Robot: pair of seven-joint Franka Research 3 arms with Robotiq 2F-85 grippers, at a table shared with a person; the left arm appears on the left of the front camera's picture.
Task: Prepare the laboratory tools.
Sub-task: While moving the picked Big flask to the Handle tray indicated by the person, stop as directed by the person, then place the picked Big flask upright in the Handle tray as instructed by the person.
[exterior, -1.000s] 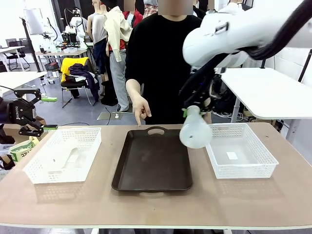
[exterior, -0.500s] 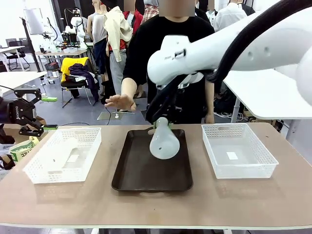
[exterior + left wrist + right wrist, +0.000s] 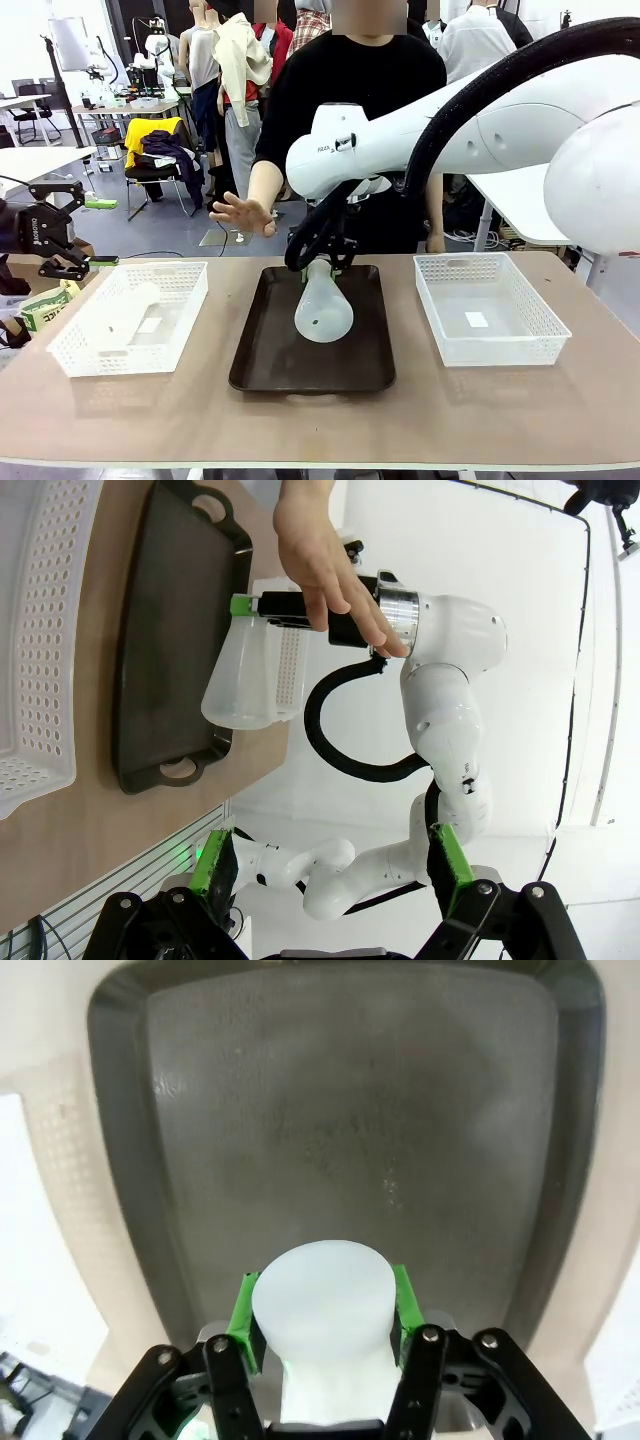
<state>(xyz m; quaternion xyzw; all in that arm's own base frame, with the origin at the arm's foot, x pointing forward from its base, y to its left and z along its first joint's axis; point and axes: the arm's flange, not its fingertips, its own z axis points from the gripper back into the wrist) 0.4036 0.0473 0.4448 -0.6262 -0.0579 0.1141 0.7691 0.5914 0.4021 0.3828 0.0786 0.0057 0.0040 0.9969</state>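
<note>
A frosted-white conical flask point(image 3: 322, 308) is held on its side just above the dark brown tray point(image 3: 270, 365). My right gripper point(image 3: 320, 264) is shut on its neck, with the arm reaching in from the right. In the right wrist view the flask point(image 3: 320, 1305) sits between the green pads point(image 3: 243, 1320) over the tray point(image 3: 350, 1110). A second frosted flask point(image 3: 133, 315) lies on its side in the left basket point(image 3: 75, 360). My left gripper point(image 3: 98, 232) hovers open off the table's left end. Its fingers point(image 3: 215, 860) stand wide apart in the left wrist view, which also shows the held flask point(image 3: 240, 675).
A white lattice basket point(image 3: 545, 335) stands right of the tray with a small label inside. A person in black stands at the far side, one hand point(image 3: 240, 212) held out flat above the tray's far left corner. Bare tabletop runs along the near edge.
My right arm has carried the flask leftward from beside the right basket to over the tray and lowered it. The person's hand rose from pointing down to flat. The left gripper stayed still.
</note>
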